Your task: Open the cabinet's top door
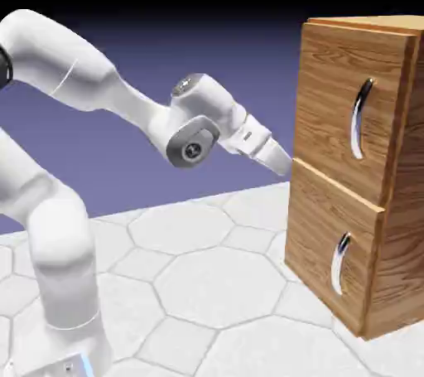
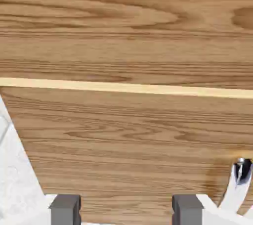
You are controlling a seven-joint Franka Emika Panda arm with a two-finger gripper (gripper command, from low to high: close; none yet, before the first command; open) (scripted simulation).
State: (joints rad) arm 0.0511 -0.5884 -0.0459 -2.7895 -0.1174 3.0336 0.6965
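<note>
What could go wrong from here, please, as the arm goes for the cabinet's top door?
1. The claw sits near the seam between the two panels, away from the top door's long handle; closing here would probably catch nothing.
2. In the hand view, the handle end that shows lies outside the right finger, so a straight push may hit bare wood.
3. It might take the lower panel's short handle instead.

The exterior view looks from beside the arm toward the cabinet [image 1: 356, 168], at moderate range. The hand view faces its front [image 2: 128, 36] close up; both share the panels' seam.
</note>
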